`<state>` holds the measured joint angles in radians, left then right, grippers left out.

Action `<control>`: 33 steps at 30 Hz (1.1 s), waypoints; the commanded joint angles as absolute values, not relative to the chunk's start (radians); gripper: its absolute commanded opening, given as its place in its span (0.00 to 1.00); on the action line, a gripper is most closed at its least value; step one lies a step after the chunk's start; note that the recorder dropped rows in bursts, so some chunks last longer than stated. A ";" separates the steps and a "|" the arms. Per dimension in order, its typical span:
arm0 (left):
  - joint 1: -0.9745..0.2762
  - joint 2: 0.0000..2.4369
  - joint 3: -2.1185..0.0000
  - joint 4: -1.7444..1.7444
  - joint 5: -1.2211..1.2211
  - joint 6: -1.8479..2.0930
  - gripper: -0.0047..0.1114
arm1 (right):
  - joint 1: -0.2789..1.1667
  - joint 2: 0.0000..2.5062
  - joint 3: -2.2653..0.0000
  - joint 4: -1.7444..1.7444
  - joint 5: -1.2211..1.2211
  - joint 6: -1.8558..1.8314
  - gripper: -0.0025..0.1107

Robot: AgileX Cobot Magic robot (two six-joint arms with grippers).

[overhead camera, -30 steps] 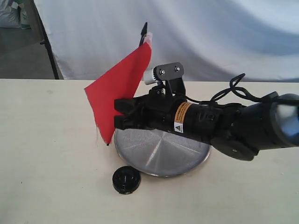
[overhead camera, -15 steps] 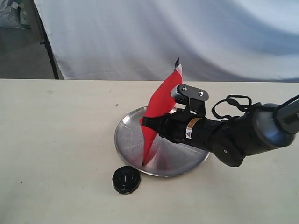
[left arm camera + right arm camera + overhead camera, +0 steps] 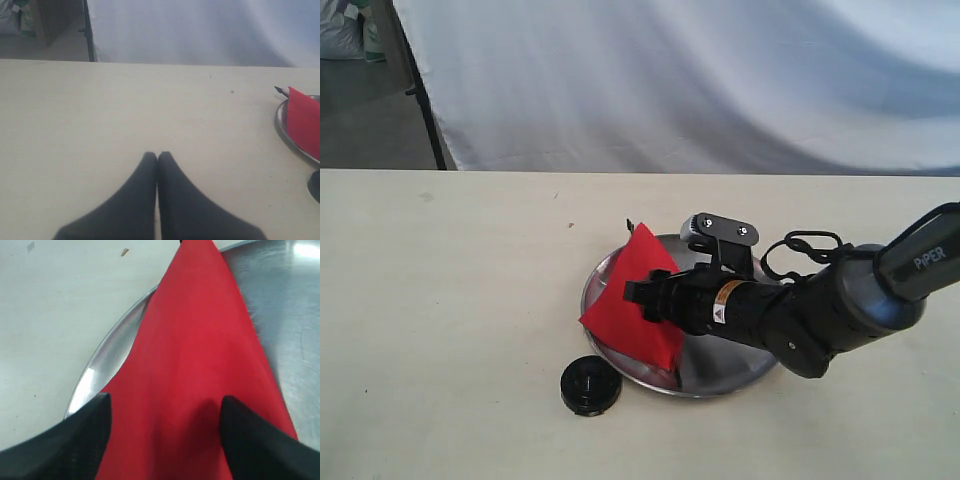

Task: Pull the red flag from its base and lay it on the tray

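The red flag [image 3: 628, 310] lies flat on the steel tray [image 3: 735, 368], its cloth hanging over the tray's left rim and its black pole tip pointing away. My right gripper [image 3: 642, 297] hovers low over the cloth, open, with the fingers wide apart either side of the red flag [image 3: 200, 360] and the tray [image 3: 290, 315] beneath. The black round base [image 3: 590, 385] stands alone on the table in front of the tray. My left gripper [image 3: 157, 156] is shut on nothing above bare table, far from the flag [image 3: 303, 122] and tray [image 3: 281, 125].
A white cloth backdrop [image 3: 720, 80] hangs behind the table's far edge. A dark stand leg [image 3: 420, 90] is at the back left. The table [image 3: 440, 300] is a pale beige surface.
The right arm carried the flag from left of the tray over it, lowered and tipped it from upright to flat on the tray, and the jaws have parted. The base has not moved.
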<state>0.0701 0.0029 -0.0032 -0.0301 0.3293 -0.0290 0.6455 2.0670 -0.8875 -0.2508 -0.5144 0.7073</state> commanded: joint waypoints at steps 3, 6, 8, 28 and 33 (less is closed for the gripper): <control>0.071 0.000 0.000 -0.030 0.326 -0.030 0.04 | 0.641 2.066 -0.883 -0.262 -0.516 0.709 0.59; 0.071 0.000 0.000 -0.030 0.326 -0.030 0.04 | 0.641 2.063 -0.883 -0.262 -0.526 0.749 0.59; 0.071 0.000 0.000 -0.030 0.326 -0.030 0.04 | 0.641 2.054 -0.883 -0.262 -0.530 0.756 0.59; 0.071 0.000 0.000 -0.030 0.326 -0.030 0.04 | 0.641 1.568 -0.883 -0.524 -0.219 0.754 0.07; 0.071 0.000 0.000 -0.030 0.326 -0.030 0.04 | 0.641 1.450 -0.883 -0.529 -0.047 0.754 0.02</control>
